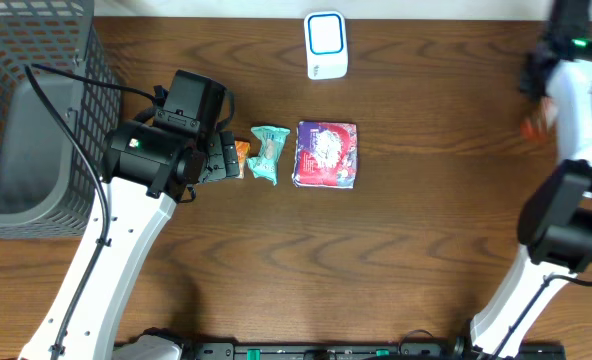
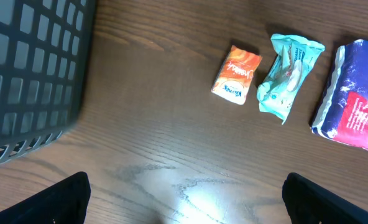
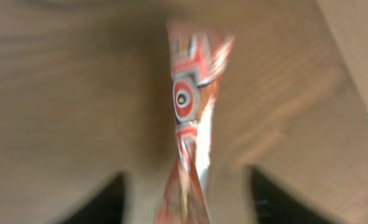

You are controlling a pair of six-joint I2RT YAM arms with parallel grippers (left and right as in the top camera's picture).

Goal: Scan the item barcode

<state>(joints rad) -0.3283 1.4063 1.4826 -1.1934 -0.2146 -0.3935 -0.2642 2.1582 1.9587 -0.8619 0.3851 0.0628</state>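
Right gripper (image 3: pixel 187 175) has its jaws spread apart. The red packet (image 3: pixel 190 106) stands edge-on in the gap between them, with brown wood showing on either side of it. Neither finger looks to be pressing the packet. The wrist view is blurred, though, and the packet's lower end runs off the bottom of the picture, so contact down there cannot be told. A round red-and-white mark shows on the packet's upper half.

From overhead the packet is only a small orange-red smear at the far right edge of the table (image 1: pixel 426 250), just beside the white right arm (image 1: pixel 576 100).

Well apart from it, toward the middle of the table's back edge, sits the scanner (image 1: pixel 326 45), white with a blue ring on its face.

Farther left, three items lie in a row near the table's middle. They are a purple pack (image 1: pixel 325 154), a teal wrapper (image 1: pixel 269 153) just beside it, and a small orange sachet (image 2: pixel 236 74) next to that.

The left gripper (image 2: pixel 184 202) hangs above bare wood just short of the sachet, its jaws as wide as they go and nothing between them.

At the far left a grey mesh basket (image 1: pixel 36 40) stands on the table.
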